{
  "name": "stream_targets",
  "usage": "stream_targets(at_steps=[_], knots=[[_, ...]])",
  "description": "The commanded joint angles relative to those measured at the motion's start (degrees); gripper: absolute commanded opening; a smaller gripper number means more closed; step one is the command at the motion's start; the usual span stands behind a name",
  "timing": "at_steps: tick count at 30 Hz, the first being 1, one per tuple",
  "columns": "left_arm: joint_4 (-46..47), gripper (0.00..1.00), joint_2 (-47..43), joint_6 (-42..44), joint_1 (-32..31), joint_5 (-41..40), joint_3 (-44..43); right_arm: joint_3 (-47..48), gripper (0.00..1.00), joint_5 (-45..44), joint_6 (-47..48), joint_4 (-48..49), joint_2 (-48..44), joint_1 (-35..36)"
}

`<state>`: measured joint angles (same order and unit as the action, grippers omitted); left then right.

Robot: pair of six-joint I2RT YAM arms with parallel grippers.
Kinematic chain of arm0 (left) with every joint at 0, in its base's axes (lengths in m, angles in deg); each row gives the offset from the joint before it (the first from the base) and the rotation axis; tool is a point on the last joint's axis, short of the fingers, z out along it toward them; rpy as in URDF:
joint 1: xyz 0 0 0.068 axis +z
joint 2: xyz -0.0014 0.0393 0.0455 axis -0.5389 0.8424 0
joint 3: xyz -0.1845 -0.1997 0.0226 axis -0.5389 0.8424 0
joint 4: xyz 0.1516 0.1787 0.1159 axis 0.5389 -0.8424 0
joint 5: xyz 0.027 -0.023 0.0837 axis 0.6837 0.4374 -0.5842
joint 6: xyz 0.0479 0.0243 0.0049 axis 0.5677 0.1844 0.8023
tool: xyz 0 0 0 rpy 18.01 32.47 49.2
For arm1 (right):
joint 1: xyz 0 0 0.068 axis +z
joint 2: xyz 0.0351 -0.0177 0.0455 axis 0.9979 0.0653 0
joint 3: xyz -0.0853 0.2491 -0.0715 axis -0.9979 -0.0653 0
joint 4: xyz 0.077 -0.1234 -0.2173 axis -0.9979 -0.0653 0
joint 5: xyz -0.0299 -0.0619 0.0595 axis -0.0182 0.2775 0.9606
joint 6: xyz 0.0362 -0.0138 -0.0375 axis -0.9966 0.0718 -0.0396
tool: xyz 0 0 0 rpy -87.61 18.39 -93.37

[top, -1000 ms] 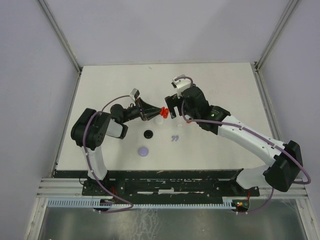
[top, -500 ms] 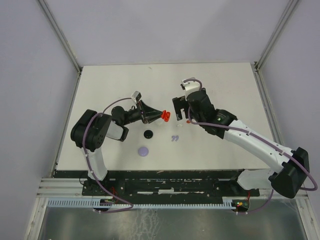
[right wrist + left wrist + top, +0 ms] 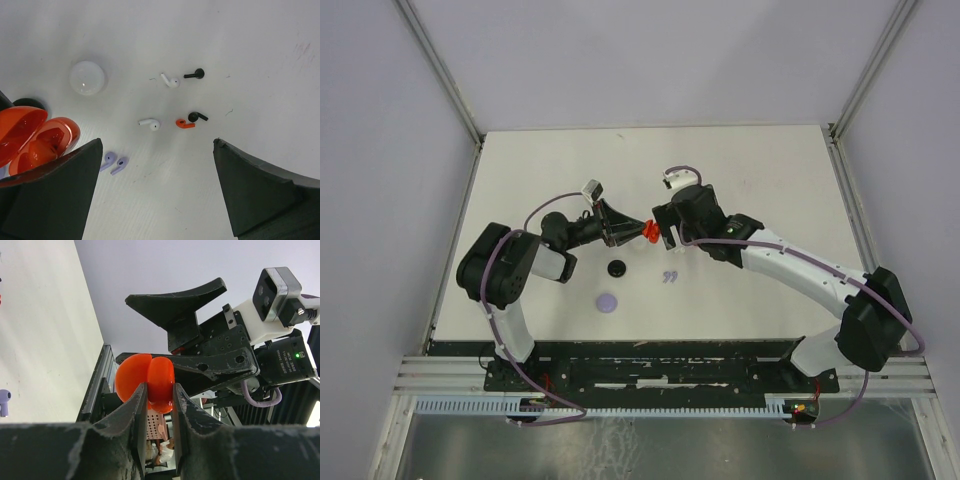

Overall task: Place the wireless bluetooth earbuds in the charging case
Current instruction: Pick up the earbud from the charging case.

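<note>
My left jaws stay pinched tight on the red charging case (image 3: 147, 380), holding it lid-open and clear of the bench (image 3: 260, 45); nothing has changed on that side. The change is on my right. A second ago my right jaws were close beside the case, then they drew away from it, and now they are back just beside it, spread to their widest with nothing between them. On the bench beyond the case lie one red earbud (image 3: 184, 123), two white earbuds (image 3: 150, 123) and two black earbuds (image 3: 198, 117), while the lavender pair (image 3: 114, 164) sits nearest the case. Only one red bud is loose, so I judge its partner may already be in the case, though I cannot make it out there. If so, the remaining red bud is next.
</note>
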<state>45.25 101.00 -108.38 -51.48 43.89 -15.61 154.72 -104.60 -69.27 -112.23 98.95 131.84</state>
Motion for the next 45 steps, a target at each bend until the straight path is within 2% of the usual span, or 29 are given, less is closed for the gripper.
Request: stream_targets(at_steps=[1,9,45], knots=[[3.7,0.03,-1.0,2.3,-0.3,0.2,-0.2,3.9,1.00,-0.7,-0.3,0.9,-0.5,-0.1],[3.7,0.03,0.8,2.7,-0.4,0.1,-0.4,4.1,1.00,-2.3,-0.3,0.4,-1.5,-0.1],[3.9,0.03,5.3,2.8,-1.3,-0.2,-2.6,4.1,0.98,4.2,1.0,2.7,-1.1,1.4]])
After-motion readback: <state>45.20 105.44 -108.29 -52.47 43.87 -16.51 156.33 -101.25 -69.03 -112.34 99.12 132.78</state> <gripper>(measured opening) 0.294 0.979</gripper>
